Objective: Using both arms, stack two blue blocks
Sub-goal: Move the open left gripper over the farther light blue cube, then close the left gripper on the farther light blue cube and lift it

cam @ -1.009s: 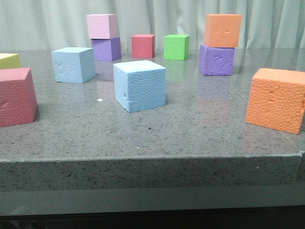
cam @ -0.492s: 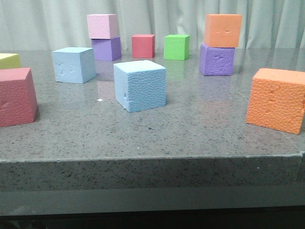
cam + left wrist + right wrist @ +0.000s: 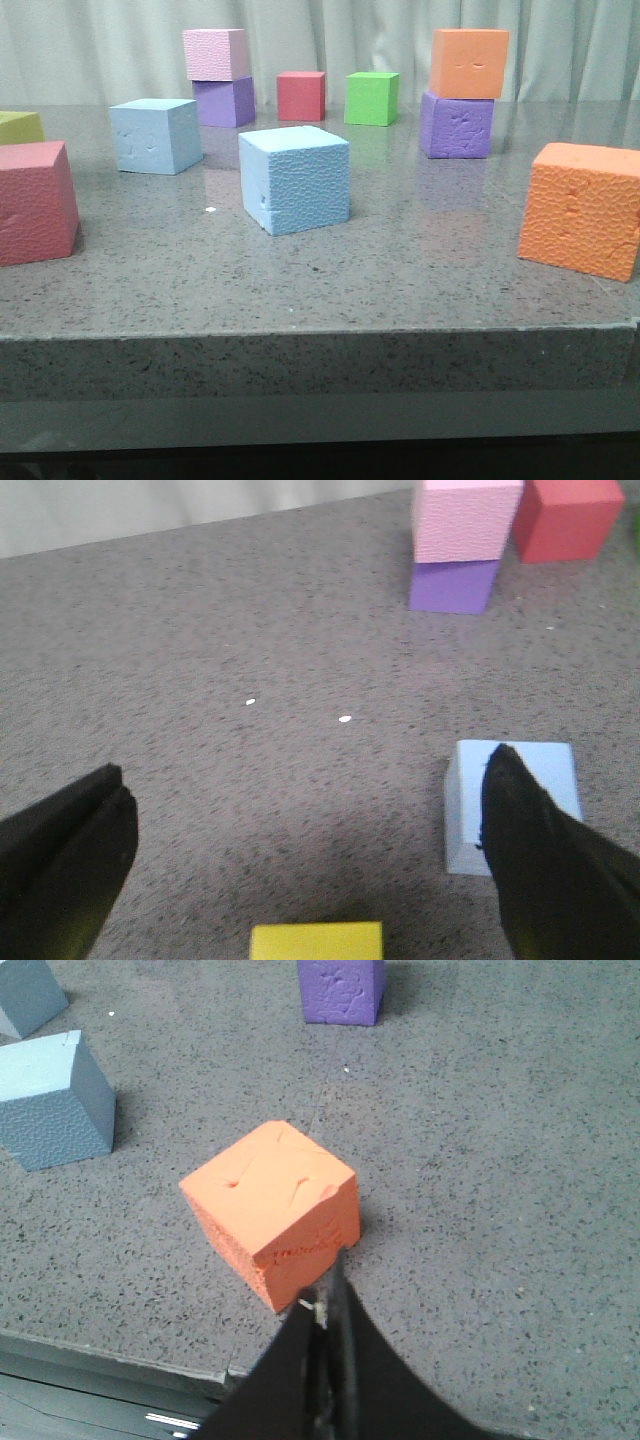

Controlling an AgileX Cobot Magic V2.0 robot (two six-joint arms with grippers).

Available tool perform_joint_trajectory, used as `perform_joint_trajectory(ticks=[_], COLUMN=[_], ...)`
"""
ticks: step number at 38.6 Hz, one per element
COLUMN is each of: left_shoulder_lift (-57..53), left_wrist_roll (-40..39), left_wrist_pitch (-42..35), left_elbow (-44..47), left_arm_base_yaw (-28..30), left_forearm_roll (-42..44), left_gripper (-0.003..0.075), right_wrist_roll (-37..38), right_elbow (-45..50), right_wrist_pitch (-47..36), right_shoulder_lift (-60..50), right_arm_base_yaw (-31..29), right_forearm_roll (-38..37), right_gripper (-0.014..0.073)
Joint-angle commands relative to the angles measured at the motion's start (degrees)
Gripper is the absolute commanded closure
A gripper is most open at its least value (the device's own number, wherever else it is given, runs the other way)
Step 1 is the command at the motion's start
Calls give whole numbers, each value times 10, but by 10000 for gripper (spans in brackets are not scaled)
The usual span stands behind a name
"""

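Observation:
Two blue blocks rest apart on the grey table. The pebbled blue block lies near the middle. The smoother blue block is farther back on the left. Neither gripper shows in the front view. In the left wrist view my left gripper hangs open above the table; its one finger covers part of the smoother block, and a yellow block shows at the bottom between the fingers. My right gripper is shut on nothing, its tips well above the table.
A pink block on a purple one, a red block, a green block and an orange block on a purple one stand at the back. A big red block, a yellow block and the near orange block flank the front edge.

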Motion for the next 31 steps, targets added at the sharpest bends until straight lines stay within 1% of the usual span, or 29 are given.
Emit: perform_joint_trajectory(ticks=[1,5,8,15,23,31], left_shoulder_lift=[39,123,169,240,276,286], left_wrist_roll=[4,12,53,64,64,64], left_wrist_pitch=[13,95,155,237,242,241], left_elbow=[-83,-172,-240,-315,-323,-323], left_arm_base_yaw=[-26,-42,-55,-71,-78,-79], left_forearm_roll=[-11,-46,-71,-80,-83,-83], left_gripper=[48,48,48,48,48,48], right_wrist_roll=[-8,-8,-8,-8,-8,-8], right_elbow=[-15,-15,-15,-15,-15,-15], right_wrist_pitch=[-44,-44,-43,-43,-43,-43], right_shoulder_lift=[2,2,2,2,2,2], right_arm_base_yaw=[-3,-3,-3,-3,-3,-3], right_forearm_roll=[6,6,6,6,5,4], right_gripper=[664,664,664,664,664,664])
